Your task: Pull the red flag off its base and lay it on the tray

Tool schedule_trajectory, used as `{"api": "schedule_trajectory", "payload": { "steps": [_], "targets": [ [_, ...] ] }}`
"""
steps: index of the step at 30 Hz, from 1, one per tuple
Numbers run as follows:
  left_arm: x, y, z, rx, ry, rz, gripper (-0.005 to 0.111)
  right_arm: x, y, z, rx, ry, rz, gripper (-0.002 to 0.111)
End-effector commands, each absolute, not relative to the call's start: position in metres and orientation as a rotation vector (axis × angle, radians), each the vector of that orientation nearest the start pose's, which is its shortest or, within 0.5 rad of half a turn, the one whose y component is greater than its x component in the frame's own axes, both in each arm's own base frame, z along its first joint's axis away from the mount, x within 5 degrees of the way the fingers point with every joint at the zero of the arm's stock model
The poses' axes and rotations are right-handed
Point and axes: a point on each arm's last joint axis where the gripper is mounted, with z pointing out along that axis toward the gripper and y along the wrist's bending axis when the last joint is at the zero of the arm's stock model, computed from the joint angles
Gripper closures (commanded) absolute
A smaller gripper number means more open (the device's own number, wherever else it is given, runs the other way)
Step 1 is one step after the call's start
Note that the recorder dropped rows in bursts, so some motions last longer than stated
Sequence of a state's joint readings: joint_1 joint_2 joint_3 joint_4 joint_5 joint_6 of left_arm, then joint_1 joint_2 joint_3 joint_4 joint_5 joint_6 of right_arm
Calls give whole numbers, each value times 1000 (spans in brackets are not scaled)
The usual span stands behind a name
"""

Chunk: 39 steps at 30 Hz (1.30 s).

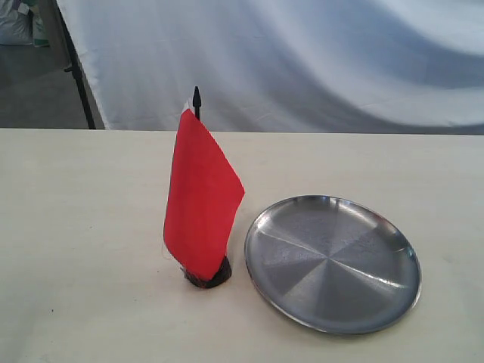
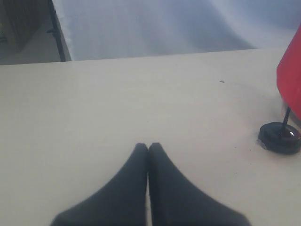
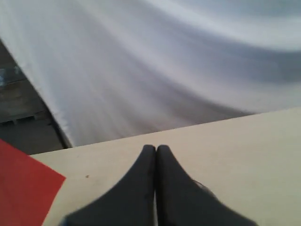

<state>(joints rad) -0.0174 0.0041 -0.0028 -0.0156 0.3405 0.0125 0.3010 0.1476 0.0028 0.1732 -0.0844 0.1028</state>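
Note:
The red flag (image 1: 201,197) stands upright in the middle of the table, its black pointed tip (image 1: 197,98) at the top. Its cloth hangs down over most of the small black base (image 1: 215,277). The shiny round tray (image 1: 333,262) lies just to the flag's right. No arm shows in the exterior view. In the left wrist view my left gripper (image 2: 148,147) is shut on nothing, with the base (image 2: 280,137) and a strip of red cloth (image 2: 290,77) off to one side. My right gripper (image 3: 155,149) is shut and empty; a corner of the red flag (image 3: 23,188) shows at the frame edge.
A pale table (image 1: 83,227) carries everything. A white cloth backdrop (image 1: 302,60) hangs behind its far edge, with a black stand pole (image 1: 76,68) at the back left.

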Motion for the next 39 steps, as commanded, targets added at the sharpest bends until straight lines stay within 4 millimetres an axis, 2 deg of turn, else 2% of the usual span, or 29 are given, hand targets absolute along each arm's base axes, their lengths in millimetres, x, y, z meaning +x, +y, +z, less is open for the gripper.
{"api": "schedule_trajectory", "payload": {
  "steps": [1, 8, 15, 25, 33, 39],
  "targets": [
    [54, -1, 183, 7, 1824, -23, 107, 63, 27, 218, -160, 1490, 492, 109],
    [54, -1, 183, 7, 1824, -23, 107, 67, 31, 214, -200, 1547, 494, 109],
    [54, -1, 183, 7, 1824, -23, 107, 81, 38, 224, -188, 1612, 500, 109],
    [54, -1, 183, 7, 1824, -23, 107, 97, 47, 226, -211, 1664, 486, 109],
    [54, -1, 183, 7, 1824, -23, 107, 94, 64, 230, -365, 1589, 571, 109],
    [54, -1, 183, 7, 1824, -23, 107, 92, 67, 231, -391, 1576, 587, 109]
  ]
}}
